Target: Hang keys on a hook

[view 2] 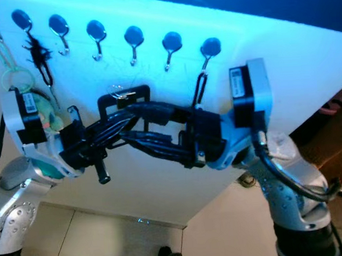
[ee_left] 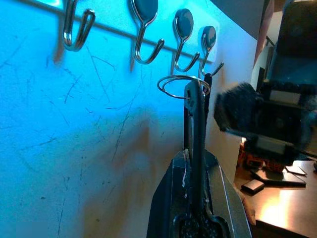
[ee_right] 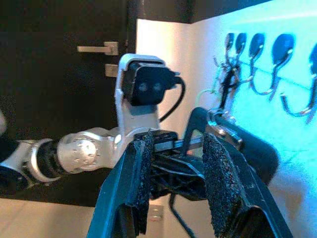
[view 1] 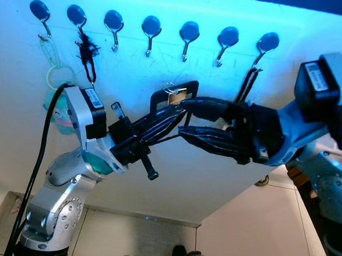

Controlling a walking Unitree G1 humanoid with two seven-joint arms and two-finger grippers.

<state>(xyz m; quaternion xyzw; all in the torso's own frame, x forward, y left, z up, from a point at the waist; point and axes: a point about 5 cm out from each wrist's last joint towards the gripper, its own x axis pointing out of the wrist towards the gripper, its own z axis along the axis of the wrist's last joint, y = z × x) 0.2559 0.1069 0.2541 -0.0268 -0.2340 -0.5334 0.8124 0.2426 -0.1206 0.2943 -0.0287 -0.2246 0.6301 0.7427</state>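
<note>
Keys (view 1: 176,95) pinched in left gripper (view 1: 178,107) jaws — right gripper (view 1: 185,116) jaws wide, hooks (view 1: 151,28) above.

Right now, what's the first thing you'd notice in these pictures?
The two black tools meeting in the middle, in front of the white wall: the left tool pinches a key ring with a small tag, and the right tool reaches in open beside it. Above them runs a row of hooks, with a green loop hanging at the far left.
</note>
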